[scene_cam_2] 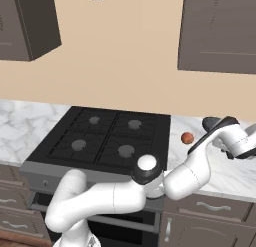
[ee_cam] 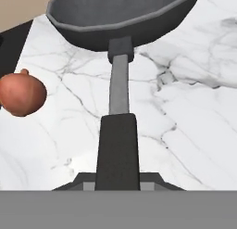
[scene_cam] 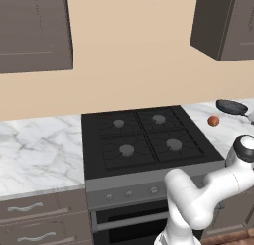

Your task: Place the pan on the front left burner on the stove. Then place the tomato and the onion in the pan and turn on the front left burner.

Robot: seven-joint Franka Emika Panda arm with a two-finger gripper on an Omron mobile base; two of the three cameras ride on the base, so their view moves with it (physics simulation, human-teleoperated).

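Four burners sit on the black stove (scene_cam: 144, 140), set into a white marbled counter (scene_cam: 39, 150); the front left burner (scene_cam: 127, 150) is bare, a round grey cap ringed by black grate prongs; to the right of the stove, on the counter, lies the dark grey pan (ee_cam: 121, 17), near the back wall in the left base view (scene_cam: 231, 107); its long thin handle (ee_cam: 118, 130) runs straight toward the hand camera and ends between the jaws, which are drawn narrow and closed around the handle's dark grip; the gripper (scene_cam_2: 226, 141) shows in the right base view at the end of the white arm, reaching out over the counter to the right of the stove; a small reddish round ball, which may be the tomato or the onion (ee_cam: 21, 94), rests on the counter just beside the pan, between it and the stove's edge, not touching the pan; grey-brown cabinets (scene_cam: 34, 30) hang on the beige wall above.
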